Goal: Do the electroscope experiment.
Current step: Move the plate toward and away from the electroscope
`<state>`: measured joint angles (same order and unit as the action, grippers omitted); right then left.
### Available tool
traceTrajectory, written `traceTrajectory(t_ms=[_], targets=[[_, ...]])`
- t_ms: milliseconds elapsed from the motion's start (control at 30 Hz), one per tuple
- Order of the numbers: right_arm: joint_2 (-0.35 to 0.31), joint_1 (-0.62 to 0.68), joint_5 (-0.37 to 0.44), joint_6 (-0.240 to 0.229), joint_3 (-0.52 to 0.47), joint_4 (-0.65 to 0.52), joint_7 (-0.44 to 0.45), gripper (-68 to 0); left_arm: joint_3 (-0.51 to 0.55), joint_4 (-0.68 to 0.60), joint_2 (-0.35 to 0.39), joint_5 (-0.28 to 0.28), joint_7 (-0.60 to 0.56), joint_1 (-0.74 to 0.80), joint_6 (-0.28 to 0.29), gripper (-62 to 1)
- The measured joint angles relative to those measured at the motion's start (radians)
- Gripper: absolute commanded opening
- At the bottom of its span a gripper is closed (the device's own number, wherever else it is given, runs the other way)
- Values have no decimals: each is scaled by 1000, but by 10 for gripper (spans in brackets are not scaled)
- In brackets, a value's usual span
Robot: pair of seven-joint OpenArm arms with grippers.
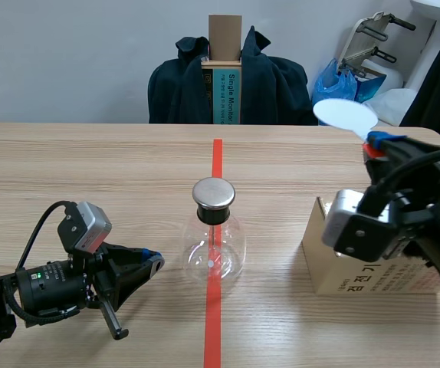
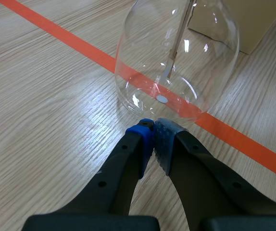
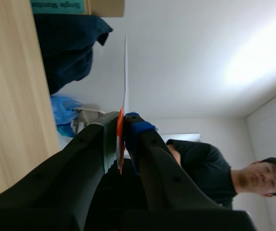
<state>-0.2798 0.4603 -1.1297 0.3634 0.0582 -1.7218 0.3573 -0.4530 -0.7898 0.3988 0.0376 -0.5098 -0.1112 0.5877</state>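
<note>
right gripper (image 1: 376, 142) is up over the cardboard box (image 1: 358, 270), pinched on the red handle of a white disc paddle (image 1: 343, 115), disc standing above its grip. the electroscope (image 1: 214, 249) sits mid-table on the tape line (image 1: 217, 157), its metal cap (image 1: 214, 193) lower and toward the left arm's side of that paddle. left gripper (image 2: 153, 129) lies low, closed on nothing, tips just short of the glass.

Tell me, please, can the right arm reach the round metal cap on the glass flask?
Probably yes: the air between the right claw, gripping a white disc, and the round metal cap looks free; the left claw sits low beside the clear glass flask.
</note>
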Motion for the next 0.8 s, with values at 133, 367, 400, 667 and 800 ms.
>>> traceTrajectory(t_ms=[133, 367, 400, 667, 800], targets=[[0, 71, 68, 24, -95, -95, 45, -667, 0, 0, 0, 0, 0, 0, 0, -590], [0, 173, 134, 130, -208, -159, 119, -667, 0, 0, 0, 0, 0, 0, 0, -590], [0, 188, 145, 153, -221, -159, 136, -667, 0, 0, 0, 0, 0, 0, 0, -590], [0, 261, 259, 197, -340, -159, 215, -667, 5, -103, 58, 15, -106, 59, 30, -591], [0, 269, 364, 197, -388, -159, 245, -667, 77, -313, 164, 16, -116, 191, 74, -583]])
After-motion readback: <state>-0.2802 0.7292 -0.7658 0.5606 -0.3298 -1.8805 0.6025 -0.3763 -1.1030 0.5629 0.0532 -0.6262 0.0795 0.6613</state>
